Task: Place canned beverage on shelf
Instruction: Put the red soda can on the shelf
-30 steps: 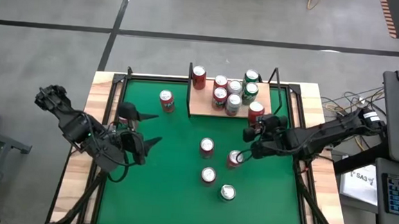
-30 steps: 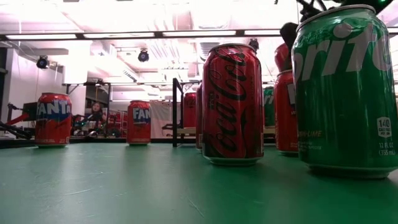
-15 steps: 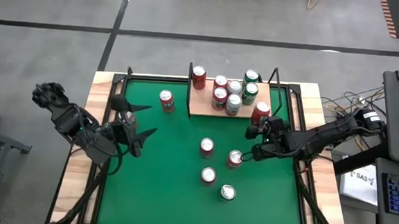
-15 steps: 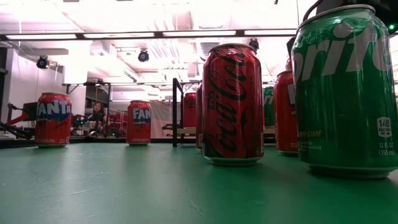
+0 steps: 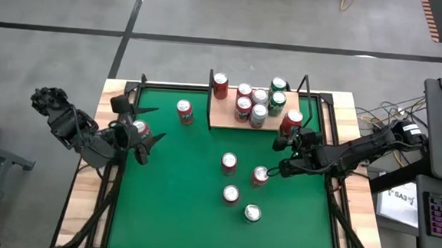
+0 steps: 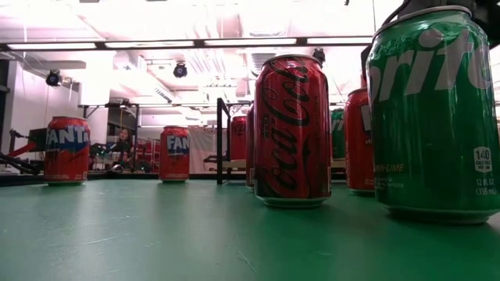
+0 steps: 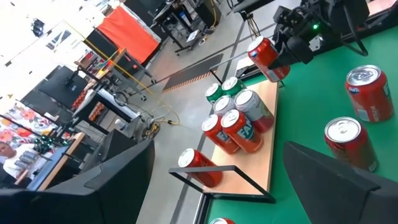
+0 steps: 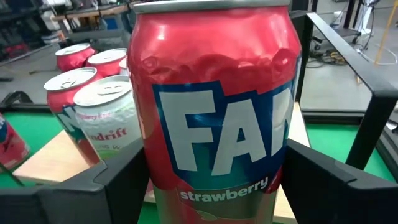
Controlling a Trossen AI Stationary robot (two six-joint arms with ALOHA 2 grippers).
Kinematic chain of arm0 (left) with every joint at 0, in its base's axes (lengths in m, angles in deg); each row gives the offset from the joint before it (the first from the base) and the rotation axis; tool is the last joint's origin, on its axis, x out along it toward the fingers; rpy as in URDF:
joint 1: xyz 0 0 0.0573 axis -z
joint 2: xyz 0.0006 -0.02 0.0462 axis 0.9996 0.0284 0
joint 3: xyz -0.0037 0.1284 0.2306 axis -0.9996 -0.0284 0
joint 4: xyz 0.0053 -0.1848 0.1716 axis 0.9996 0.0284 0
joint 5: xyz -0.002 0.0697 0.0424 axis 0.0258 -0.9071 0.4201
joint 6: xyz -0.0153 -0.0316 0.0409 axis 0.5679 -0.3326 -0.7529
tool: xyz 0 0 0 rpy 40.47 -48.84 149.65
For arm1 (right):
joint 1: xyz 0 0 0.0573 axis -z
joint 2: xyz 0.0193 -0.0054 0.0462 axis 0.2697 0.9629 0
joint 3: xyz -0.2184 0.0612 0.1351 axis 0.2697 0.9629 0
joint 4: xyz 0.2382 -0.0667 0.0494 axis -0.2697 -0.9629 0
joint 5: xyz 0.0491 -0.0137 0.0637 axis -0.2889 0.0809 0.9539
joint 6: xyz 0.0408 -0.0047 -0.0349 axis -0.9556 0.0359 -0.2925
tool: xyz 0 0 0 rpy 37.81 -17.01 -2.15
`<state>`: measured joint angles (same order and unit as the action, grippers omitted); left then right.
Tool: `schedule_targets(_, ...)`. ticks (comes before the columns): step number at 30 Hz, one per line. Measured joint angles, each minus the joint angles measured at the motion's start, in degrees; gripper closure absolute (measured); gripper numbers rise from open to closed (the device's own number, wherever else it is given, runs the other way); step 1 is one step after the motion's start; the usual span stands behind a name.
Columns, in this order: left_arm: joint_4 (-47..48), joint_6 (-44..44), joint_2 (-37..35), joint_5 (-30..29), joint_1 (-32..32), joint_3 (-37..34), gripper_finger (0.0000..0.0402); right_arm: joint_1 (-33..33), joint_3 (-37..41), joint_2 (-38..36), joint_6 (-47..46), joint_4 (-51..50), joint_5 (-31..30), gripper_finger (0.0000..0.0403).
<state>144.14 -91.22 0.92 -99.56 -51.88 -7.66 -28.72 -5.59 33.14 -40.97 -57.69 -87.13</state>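
My right gripper (image 5: 288,136) is shut on a dented red strawberry Fanta can (image 8: 211,118) at the right end of the shelf (image 5: 225,115). The shelf is a tan board with black uprights, and several cans (image 5: 257,103) stand upright on it. In the left wrist view the held can (image 7: 267,59) is tilted beside those cans. My left gripper (image 5: 138,121) is open and raised by the table's left edge. It holds nothing, and a red can (image 5: 138,128) stands on the felt below it. My right gripper pinches the Fanta can's lower body (image 8: 155,186) between its two fingers (image 8: 106,186), one on each side. The fingers come from the table's right side, about level. The can is tilted over the shelf's right end. I cannot tell whether its base touches the board.
Loose cans stand on the green felt (image 5: 178,198): one near the shelf's left end (image 5: 184,110) and several in the middle (image 5: 228,163) (image 5: 260,175) (image 5: 231,192) (image 5: 252,212). In the low view a Sprite can (image 6: 433,117) and a Coca-Cola can (image 6: 293,129) stand closest.
My left gripper has drawn back toward the table's left and far edges, still open, which uncovers a red can on the felt. My right gripper has rolled its wrist and carried the Fanta can a little lower and toward the shelf's right end.
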Motion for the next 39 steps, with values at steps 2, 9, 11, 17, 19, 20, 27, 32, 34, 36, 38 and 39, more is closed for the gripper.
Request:
schedule_targets(2, -0.07, 0.31, -0.33, 0.00, 0.00, -0.25, 0.0066, 0.28, 1.54, 0.02, 1.40, 3.96, -0.59, 0.0113)
schedule_targets(9, -0.11, 0.59, -0.98, 0.02, 0.07, -0.28, 0.0066, 2.32, 5.10, 0.02, 7.47, 12.58, -1.43, 0.0113)
schedule_targets(11, -0.08, 0.59, -1.22, 0.02, 0.07, -0.28, 0.0066, 3.03, 5.43, 0.02, 7.82, 12.76, -1.62, 0.0113)
schedule_targets(17, 0.00, -0.46, -2.64, 0.00, 0.06, -0.28, 0.0066, 4.99, 6.03, 0.02, 8.87, 12.80, -1.35, 0.0113)
schedule_targets(19, 0.01, -0.46, -3.28, 0.00, 0.06, -0.28, 0.0066, 6.06, 6.06, 0.02, 8.82, 12.83, -0.56, 0.0113)
schedule_targets(20, 0.01, -0.46, -3.60, 0.00, 0.04, -0.28, 0.0066, 6.53, 6.06, 0.02, 8.80, 12.83, -0.29, 0.0113)
schedule_targets(27, 0.00, -0.46, -5.15, 0.00, 0.04, -0.28, 0.0066, 8.05, 6.06, 0.04, 8.88, 13.01, 0.70, 0.0113)
schedule_targets(32, 0.01, -0.46, -5.62, 0.00, 0.04, -0.28, 0.0066, 9.34, 6.08, 0.04, 7.23, 13.20, 0.77, 0.0113)
schedule_targets(34, 0.00, -0.46, -5.72, 0.00, 0.04, -0.28, 0.0066, 9.59, 6.15, 0.04, 6.55, 13.27, 0.79, 0.0113)
schedule_targets(36, 0.03, -0.46, -5.75, 0.00, 0.04, -0.28, 0.0066, 9.63, 6.27, 0.04, 6.60, 14.25, 0.96, 0.0113)
schedule_targets(38, 0.09, -0.46, -5.71, 0.00, 0.04, -0.28, 0.0066, 9.63, 6.52, 0.04, 7.48, 15.97, 1.21, 0.0113)
schedule_targets(39, 0.16, -0.46, -5.70, 0.00, 0.04, -0.28, 0.0066, 9.63, 6.69, 0.04, 8.22, 16.69, 1.26, 0.0113)
